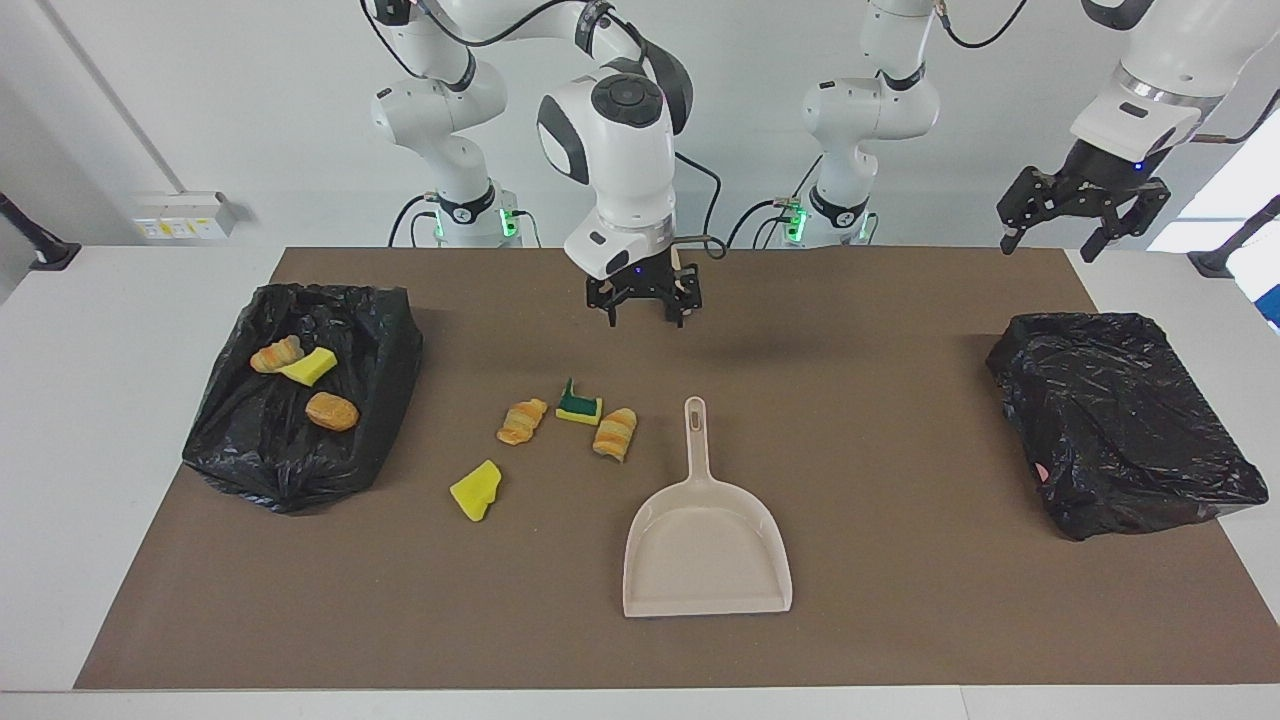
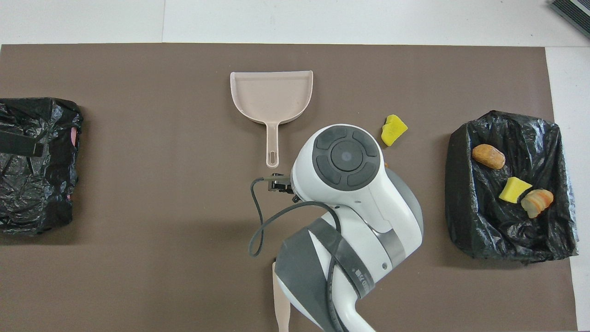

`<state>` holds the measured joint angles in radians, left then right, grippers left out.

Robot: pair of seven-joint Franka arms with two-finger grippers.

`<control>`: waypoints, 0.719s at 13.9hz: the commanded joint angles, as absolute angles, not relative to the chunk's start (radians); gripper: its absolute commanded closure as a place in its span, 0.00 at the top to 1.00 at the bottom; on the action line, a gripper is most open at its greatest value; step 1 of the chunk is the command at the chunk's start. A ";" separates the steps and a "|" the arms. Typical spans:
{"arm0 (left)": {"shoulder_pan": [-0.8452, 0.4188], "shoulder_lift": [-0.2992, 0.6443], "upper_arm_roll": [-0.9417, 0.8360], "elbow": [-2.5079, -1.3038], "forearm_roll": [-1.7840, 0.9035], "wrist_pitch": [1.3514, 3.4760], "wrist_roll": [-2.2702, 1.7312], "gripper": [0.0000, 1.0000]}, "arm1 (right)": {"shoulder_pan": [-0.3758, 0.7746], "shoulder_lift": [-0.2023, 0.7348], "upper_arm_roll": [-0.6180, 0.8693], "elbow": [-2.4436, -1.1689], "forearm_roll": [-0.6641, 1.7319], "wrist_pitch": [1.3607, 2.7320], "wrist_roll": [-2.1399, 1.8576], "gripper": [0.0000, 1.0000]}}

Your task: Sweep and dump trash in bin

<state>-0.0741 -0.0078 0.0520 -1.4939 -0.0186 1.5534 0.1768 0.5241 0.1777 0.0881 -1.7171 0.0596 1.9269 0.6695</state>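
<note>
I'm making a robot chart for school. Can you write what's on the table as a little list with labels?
bin with trash: black bag at the right arm's end, three pieces inside
loose trash: four pieces on the mat beside the dustpan
dustpan: flat on the mat, empty, not held
right gripper: open, raised over the mat
left gripper: open, raised, waiting

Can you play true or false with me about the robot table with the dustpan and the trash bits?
1. The dustpan is empty. True.
2. The right gripper is holding the dustpan. False: it hangs open above the mat, apart from the handle.
3. Three trash pieces lie in the black bag at the right arm's end. True.
4. The yellow sponge chunk is inside the dustpan. False: it lies on the mat beside it.
5. The left gripper is touching the other black bag. False: it hangs raised above it.
</note>
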 commanded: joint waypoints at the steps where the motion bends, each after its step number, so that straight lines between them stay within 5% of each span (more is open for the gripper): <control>1: -0.095 0.105 0.048 -1.375 -0.018 1.552 0.178 1.00 | 0.549 0.066 0.091 -1.912 0.121 2.034 0.664 1.00; 4: -0.144 0.213 0.045 -1.269 -0.018 1.558 0.097 1.00 | 0.586 -0.009 0.092 -2.043 0.140 2.046 0.664 1.00; 10: -0.279 0.310 0.029 -1.262 -0.017 1.713 -0.066 1.00 | 0.750 -0.028 0.092 -2.230 0.156 2.244 0.793 1.00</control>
